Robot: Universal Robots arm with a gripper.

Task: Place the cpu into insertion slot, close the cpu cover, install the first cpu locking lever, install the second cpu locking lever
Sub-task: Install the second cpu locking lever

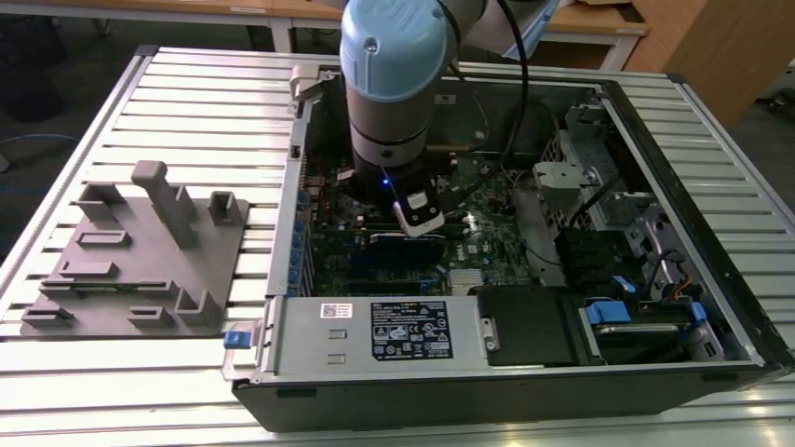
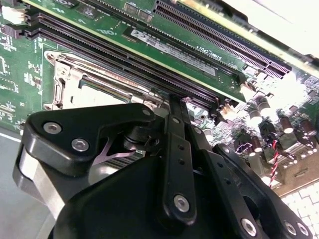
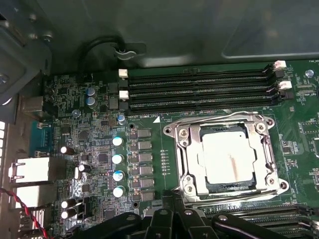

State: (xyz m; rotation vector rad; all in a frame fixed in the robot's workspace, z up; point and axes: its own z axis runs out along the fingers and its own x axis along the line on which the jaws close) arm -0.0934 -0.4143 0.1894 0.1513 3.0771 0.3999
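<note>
The cpu (image 3: 228, 157), a silvery-grey square, lies in the insertion slot (image 3: 192, 164) on the green board. The cpu cover (image 3: 266, 149), a metal frame with a square window, lies flat over it. Wire locking levers run along the socket's two long edges (image 3: 219, 118) (image 3: 239, 197); both lie low, and whether they are latched I cannot tell. My gripper (image 3: 174, 211) hangs just off the socket's near corner, its black fingers (image 2: 172, 114) drawn together with nothing between them. In the exterior view the gripper (image 1: 410, 233) is down inside the open computer case.
Long black memory slots (image 3: 199, 89) run beside the socket. Capacitors (image 3: 117, 167) and board ports (image 3: 30, 169) stand further along. The case walls (image 1: 646, 140), a power supply (image 1: 372, 331) and drive bays surround the board. A grey fixture (image 1: 137, 270) sits on the slatted table.
</note>
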